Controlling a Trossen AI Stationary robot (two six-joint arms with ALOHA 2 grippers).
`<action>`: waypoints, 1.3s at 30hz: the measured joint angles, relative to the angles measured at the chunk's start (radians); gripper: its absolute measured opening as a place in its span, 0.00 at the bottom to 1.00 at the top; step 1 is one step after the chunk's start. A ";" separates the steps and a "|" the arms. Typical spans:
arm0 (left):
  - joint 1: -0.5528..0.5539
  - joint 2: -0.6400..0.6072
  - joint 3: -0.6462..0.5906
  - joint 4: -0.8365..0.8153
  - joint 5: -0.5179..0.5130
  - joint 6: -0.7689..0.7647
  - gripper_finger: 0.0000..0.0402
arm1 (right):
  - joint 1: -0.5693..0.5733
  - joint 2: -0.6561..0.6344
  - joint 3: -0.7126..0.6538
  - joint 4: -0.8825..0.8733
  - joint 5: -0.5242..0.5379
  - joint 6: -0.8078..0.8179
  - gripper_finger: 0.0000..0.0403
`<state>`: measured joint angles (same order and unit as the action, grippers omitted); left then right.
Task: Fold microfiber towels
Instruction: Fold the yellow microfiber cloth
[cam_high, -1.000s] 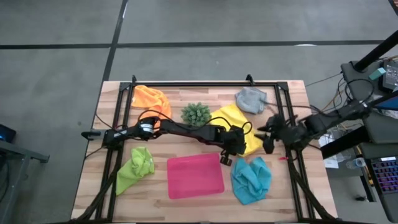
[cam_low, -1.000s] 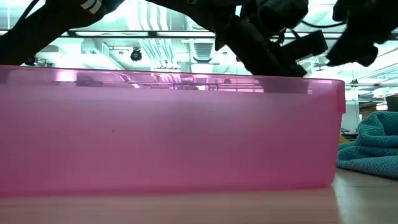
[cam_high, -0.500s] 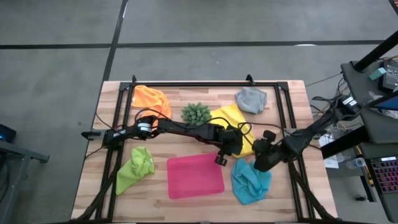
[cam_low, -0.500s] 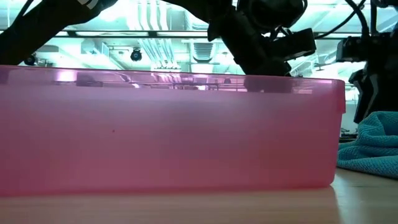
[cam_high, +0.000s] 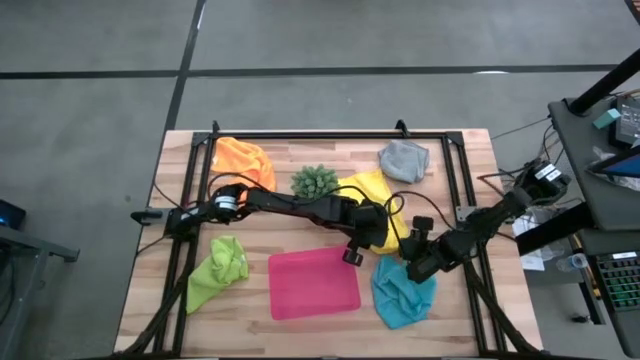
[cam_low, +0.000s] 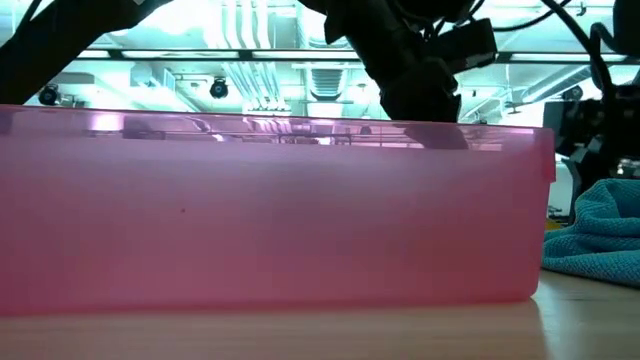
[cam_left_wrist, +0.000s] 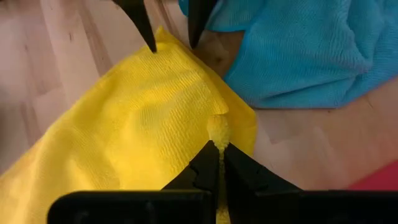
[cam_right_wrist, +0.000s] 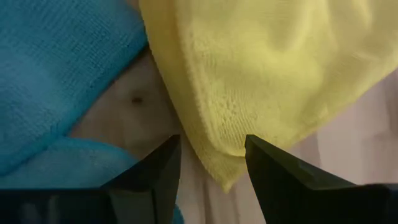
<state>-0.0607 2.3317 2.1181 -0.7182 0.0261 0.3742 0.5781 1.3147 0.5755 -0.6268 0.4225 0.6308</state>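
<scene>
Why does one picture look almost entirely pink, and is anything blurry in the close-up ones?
Low view: the pink tray stands right before the camera and fills the picture; the ceiling lights behind glare bright. Left wrist view: the yellow towel is sharp, the dark fingers soft. Right wrist view: the blue towel and the near fingers look soft.

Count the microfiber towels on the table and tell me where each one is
5. Orange towel at the far left, grey towel at the far right, yellow towel in the middle, lime green towel near left, light blue towel near right. None looks hidden.
</scene>
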 joint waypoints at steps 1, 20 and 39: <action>0.000 -0.005 0.000 -0.005 0.000 0.000 0.00 | 0.000 0.011 0.000 0.004 0.003 0.001 0.42; -0.005 -0.009 -0.005 -0.001 0.000 -0.001 0.00 | -0.010 0.098 -0.020 0.102 0.050 -0.011 0.04; -0.031 -0.010 -0.043 0.116 0.001 -0.079 0.00 | 0.011 -0.273 0.040 -0.102 0.178 0.005 0.02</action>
<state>-0.0918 2.3217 2.0750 -0.6027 0.0273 0.2951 0.5892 1.0417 0.6159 -0.7289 0.6001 0.6357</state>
